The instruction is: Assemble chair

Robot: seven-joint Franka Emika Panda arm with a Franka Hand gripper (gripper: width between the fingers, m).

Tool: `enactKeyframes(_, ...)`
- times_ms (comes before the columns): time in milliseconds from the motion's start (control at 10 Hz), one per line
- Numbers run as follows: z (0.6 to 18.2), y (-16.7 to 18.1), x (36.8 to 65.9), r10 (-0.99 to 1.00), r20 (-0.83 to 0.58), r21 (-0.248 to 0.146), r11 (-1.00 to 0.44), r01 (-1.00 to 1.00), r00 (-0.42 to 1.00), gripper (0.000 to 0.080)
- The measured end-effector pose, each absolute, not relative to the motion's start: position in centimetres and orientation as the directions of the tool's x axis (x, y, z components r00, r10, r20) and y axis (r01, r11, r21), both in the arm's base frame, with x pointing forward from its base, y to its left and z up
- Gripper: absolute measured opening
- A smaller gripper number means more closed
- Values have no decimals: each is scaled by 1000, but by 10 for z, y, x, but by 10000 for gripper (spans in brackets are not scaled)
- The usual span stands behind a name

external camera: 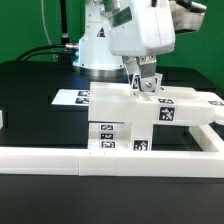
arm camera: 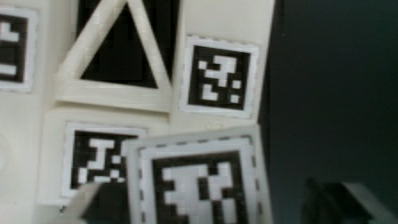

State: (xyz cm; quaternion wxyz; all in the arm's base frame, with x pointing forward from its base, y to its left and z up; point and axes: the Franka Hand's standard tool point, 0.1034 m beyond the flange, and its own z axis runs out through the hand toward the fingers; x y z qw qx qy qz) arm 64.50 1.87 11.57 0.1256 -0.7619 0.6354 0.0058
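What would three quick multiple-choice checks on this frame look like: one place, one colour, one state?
1. In the exterior view, the border rail lies:
A) in front of the chair parts
B) behind them, at the far edge
C) on top of them

2. The table top is:
A) white
B) black
C) brown

3. The marker board is:
A) standing upright
B) held in the air
C) lying flat on the table

Key:
1 A: the rail runs along the near side, below the parts in the picture.
2 B: the surface around everything is black.
3 C: it lies flat on the table beside the parts.
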Motion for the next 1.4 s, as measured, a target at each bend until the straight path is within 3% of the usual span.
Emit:
enactKeyframes(100,115,18,645,-962,-165,-189,-184,-965,216,605)
enactKeyframes(200,115,18,645,-946,-150,-200,-256,-946,288,636)
enactKeyframes(400,115,18,645,-896,-118,-220,-398,-891,429,647)
enactKeyframes(900,122,22,645,-479,-6,-116,-871,-476,878,649)
enactKeyframes(1300,121,21,646,-254,26,-115,-961,-250,967,649)
enactKeyframes(1400,120,20,645,-95,41,-64,-994,-92,995,649)
